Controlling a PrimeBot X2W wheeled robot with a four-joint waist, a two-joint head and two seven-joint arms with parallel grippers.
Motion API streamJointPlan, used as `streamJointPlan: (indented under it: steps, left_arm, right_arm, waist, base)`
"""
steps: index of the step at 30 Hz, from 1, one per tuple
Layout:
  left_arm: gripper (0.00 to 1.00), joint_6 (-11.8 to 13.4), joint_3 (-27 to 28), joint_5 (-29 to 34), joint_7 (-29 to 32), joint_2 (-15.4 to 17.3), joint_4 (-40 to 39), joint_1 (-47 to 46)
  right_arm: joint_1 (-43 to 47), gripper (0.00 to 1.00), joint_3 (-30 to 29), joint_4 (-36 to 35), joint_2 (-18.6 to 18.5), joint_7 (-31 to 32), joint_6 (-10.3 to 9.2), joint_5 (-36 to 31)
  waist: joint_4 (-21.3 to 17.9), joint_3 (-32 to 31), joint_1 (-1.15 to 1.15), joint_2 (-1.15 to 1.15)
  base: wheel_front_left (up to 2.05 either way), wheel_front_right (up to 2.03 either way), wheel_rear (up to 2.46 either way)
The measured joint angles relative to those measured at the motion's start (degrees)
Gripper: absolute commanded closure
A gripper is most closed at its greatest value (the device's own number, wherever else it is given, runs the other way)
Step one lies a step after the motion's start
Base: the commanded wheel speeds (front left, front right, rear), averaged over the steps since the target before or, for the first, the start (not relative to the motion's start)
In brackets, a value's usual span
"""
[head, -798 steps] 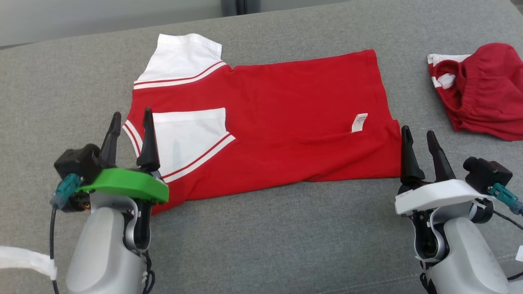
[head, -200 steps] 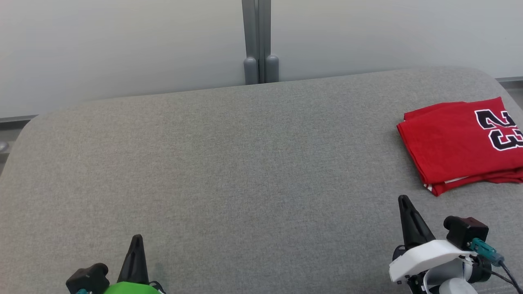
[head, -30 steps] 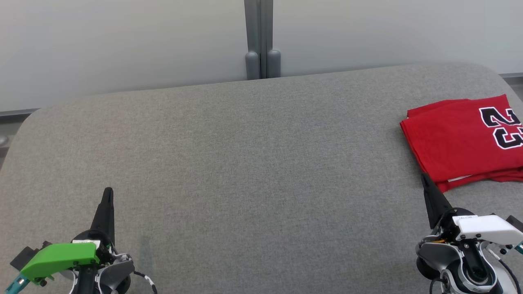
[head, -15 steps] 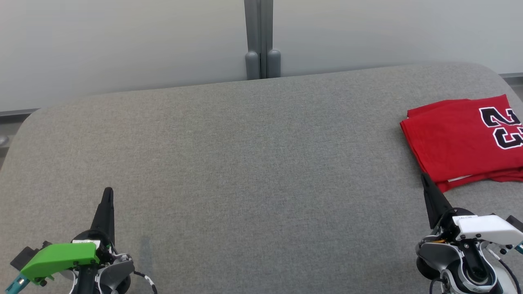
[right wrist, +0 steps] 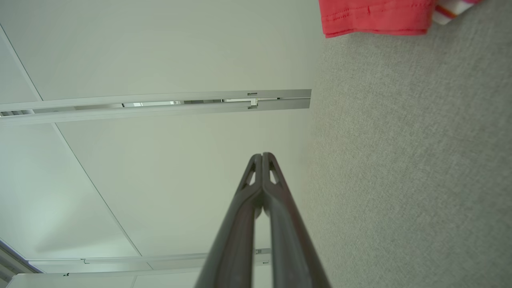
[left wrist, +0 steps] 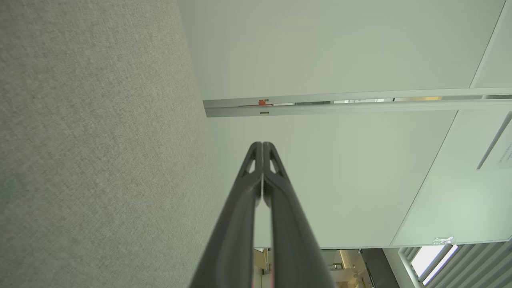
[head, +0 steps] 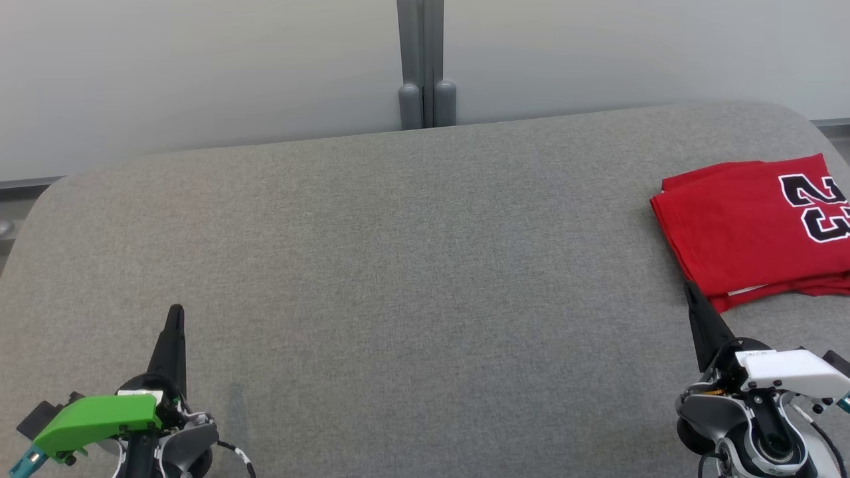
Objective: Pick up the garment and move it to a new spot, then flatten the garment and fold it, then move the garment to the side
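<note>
The red garment (head: 750,229), folded into a flat rectangle with a black number on top, lies at the far right of the grey cushion; its edge (right wrist: 376,18) runs along the top of the right wrist view. My right gripper (head: 694,292) (right wrist: 262,154) is shut and empty, its tip just short of the garment's near corner. At the lower left, far from the garment, my left gripper (head: 174,312) (left wrist: 263,143) is shut with nothing in it. Both sets of fingers point away over the cushion.
The grey cushion (head: 398,265) spans the head view, with rounded far corners. Behind it stands a pale wall (head: 199,66) with a grey vertical post (head: 425,66).
</note>
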Motion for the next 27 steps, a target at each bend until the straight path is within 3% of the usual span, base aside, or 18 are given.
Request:
streamJointPlan:
  steps: [27]
  left_arm:
    - [1.0, 0.0, 0.0, 0.0, 0.0, 0.0, 0.0, 0.0]
  right_arm:
    - [0.0, 1.0, 0.0, 0.0, 0.0, 0.0, 0.0, 0.0]
  waist:
    - [0.0, 0.0, 0.0, 0.0]
  base:
    - [0.0, 0.0, 0.0]
